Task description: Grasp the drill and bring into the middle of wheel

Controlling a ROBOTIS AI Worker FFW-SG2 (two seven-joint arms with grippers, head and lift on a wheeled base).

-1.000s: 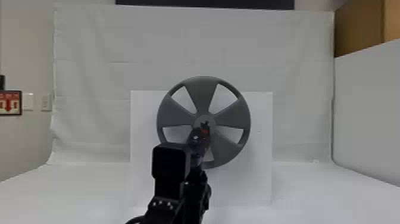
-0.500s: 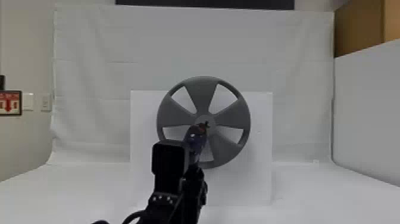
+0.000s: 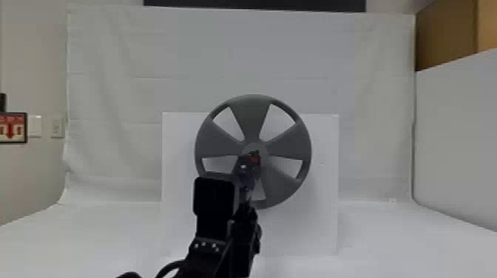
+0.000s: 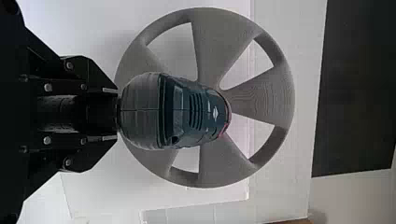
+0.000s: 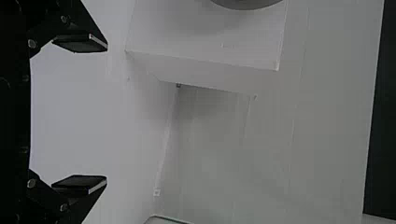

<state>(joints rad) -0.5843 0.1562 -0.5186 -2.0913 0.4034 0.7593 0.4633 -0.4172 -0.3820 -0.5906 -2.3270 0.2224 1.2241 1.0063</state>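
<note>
Head view: your left pincer (image 3: 245, 211) is clamped on the drill (image 3: 245, 176), whose tip overlaps the hub (image 3: 248, 148) of the wheel (image 3: 252, 114). Right wrist view: your right pincer (image 5: 102, 113) has its fingers apart.

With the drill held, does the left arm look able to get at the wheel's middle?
Probably yes: the left hand grips the drill, which overlaps the wheel's hub in the head view, with nothing seen between them. The gap is unclear.
</note>
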